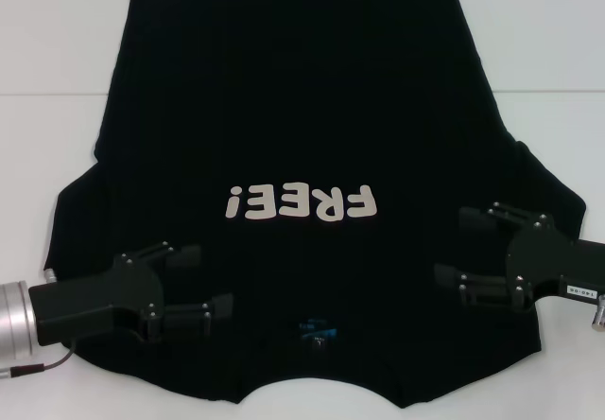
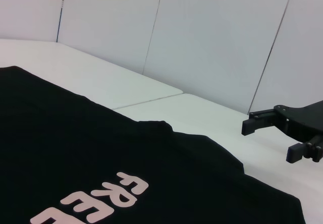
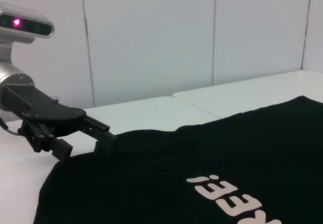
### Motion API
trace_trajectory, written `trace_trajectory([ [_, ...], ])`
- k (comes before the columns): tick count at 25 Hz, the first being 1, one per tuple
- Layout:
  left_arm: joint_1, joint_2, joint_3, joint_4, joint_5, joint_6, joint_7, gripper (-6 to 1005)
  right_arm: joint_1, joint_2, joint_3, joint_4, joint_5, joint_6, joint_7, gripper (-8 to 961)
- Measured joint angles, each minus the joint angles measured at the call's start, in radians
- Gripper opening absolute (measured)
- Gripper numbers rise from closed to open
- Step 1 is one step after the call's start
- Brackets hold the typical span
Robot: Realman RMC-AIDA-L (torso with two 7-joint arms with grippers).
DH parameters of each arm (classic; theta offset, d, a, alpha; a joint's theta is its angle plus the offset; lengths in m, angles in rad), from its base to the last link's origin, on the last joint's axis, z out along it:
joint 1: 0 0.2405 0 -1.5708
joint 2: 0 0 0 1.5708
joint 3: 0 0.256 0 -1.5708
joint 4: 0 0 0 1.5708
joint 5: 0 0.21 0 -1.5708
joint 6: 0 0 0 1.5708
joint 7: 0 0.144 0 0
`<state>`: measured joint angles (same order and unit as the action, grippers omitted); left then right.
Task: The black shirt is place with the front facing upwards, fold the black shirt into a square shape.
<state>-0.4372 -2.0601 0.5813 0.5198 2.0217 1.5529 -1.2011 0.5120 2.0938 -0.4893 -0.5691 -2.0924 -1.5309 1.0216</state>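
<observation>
The black shirt (image 1: 293, 108) lies flat and front up on the white table (image 1: 57, 79), with its hem at the far side and its collar at the near edge. The cream "FREE!" lettering (image 1: 302, 202) reads upside down, and the small blue neck label (image 1: 314, 327) shows by the collar. My left gripper (image 1: 210, 278) is open over the shirt's near left shoulder. My right gripper (image 1: 452, 244) is open over the near right shoulder. The left wrist view shows the shirt (image 2: 75, 158) and the right gripper (image 2: 266, 142). The right wrist view shows the shirt (image 3: 202, 173) and the left gripper (image 3: 88, 142).
The shirt's near edge lies flat on the table. Bare white table shows to the left, to the right (image 1: 558, 51) and beyond the hem. White wall panels (image 2: 212, 37) stand behind the table.
</observation>
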Motion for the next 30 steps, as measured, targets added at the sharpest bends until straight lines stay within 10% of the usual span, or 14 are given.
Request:
trace_trajectory([
  [16,-0.010,0.019,-0.056,-0.001,0.001,0.010,-0.218,948,0.004,0.000,0.008,0.012,0.000,0.006,0.002,915],
  [30,-0.087,0.226,-0.123,-0.004,0.150,-0.118,-1.153,946,0.021,-0.001,0.009,0.037,0.000,0.022,0.028,915],
])
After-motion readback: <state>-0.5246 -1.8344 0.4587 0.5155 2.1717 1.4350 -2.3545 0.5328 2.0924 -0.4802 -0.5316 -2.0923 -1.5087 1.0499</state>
